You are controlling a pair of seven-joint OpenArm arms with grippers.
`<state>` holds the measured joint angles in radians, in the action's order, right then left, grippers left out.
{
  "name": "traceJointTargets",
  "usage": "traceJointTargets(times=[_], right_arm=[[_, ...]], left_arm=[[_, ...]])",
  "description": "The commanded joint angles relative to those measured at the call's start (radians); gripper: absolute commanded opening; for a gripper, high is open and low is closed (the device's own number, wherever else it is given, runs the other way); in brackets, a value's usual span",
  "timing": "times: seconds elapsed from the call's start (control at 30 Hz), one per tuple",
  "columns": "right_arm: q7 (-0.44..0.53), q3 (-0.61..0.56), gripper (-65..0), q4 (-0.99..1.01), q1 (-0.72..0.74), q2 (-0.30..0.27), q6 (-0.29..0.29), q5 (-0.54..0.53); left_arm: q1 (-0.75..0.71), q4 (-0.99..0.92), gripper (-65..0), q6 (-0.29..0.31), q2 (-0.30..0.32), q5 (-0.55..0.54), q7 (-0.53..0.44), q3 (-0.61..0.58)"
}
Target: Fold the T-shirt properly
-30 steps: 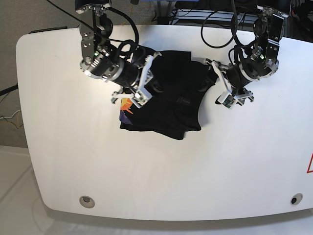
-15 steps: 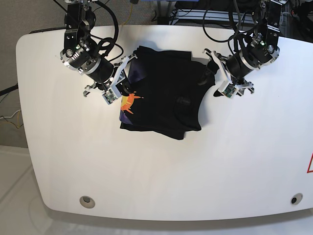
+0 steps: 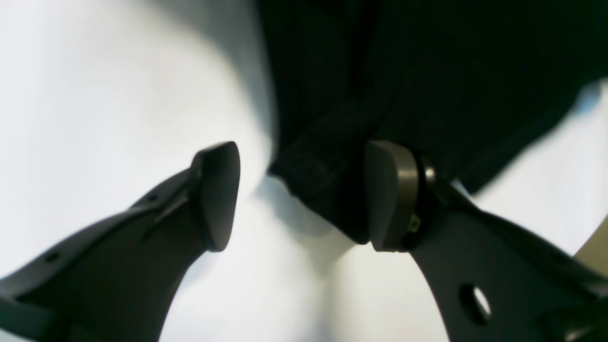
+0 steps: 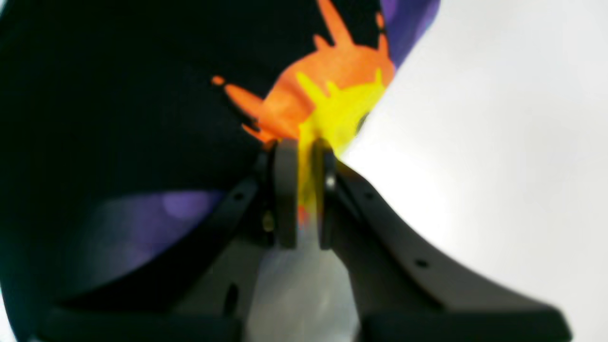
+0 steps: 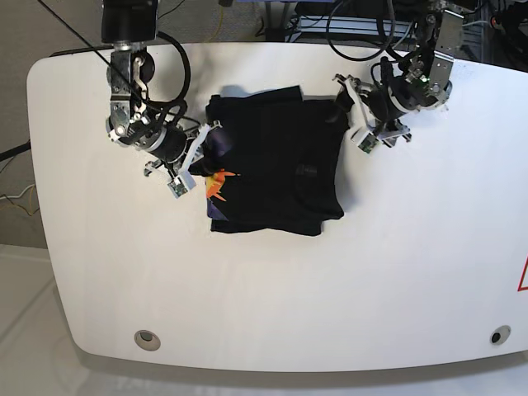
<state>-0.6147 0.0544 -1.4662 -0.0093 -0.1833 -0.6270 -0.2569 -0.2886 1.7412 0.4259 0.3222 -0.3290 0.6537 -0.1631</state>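
The black T-shirt (image 5: 276,165) lies folded in a rough rectangle at the table's middle, with an orange-yellow print showing at its left edge. My right gripper (image 5: 200,158) is at that left edge. In the right wrist view the right gripper (image 4: 299,199) is shut and empty at the printed fabric of the T-shirt (image 4: 118,95). My left gripper (image 5: 346,111) is at the shirt's upper right corner. In the left wrist view the left gripper (image 3: 304,194) is open, and a hemmed corner of the T-shirt (image 3: 427,71) reaches between its fingers, against the right pad (image 3: 389,194).
The white table (image 5: 330,289) has a round fitting near its front left corner (image 5: 147,337) and another near its front right corner (image 5: 495,336). Cables and equipment crowd the far edge behind both arms. A red mark (image 5: 523,276) sits at the right border.
My right gripper has drawn back to the left from over the shirt to its left edge, holding nothing. My left gripper has moved up and left to the shirt's upper right corner.
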Motion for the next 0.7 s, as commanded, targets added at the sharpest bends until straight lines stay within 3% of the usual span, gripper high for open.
traceJointTargets(times=[0.0, 0.23, 0.5, 0.57, 0.67], right_arm=[[0.016, -0.018, -59.1, 0.058, 0.032, -0.005, 0.013, 0.011], [0.063, -0.064, -59.3, 0.123, 0.056, 0.003, 0.016, 0.073], [0.118, -0.044, -60.1, 0.11, 0.043, 0.048, 0.014, 0.348], [0.121, -0.035, -60.2, 0.102, 0.034, 0.058, 0.016, 0.389], [0.119, -0.008, -60.8, 0.089, 0.033, 0.065, 0.023, 0.41]], left_arm=[[0.013, -0.021, -26.0, -0.003, 0.002, 0.011, -0.007, -0.01], [0.042, -0.093, -27.2, -0.006, -0.013, 0.016, -0.011, -0.004], [0.086, -0.207, -33.7, -0.005, -0.056, 0.025, -0.034, 0.025], [0.09, -0.229, -37.7, -0.007, -0.066, 0.032, -0.042, 0.024], [0.127, -0.303, -51.0, -0.012, -0.084, 0.053, -0.06, 0.001]])
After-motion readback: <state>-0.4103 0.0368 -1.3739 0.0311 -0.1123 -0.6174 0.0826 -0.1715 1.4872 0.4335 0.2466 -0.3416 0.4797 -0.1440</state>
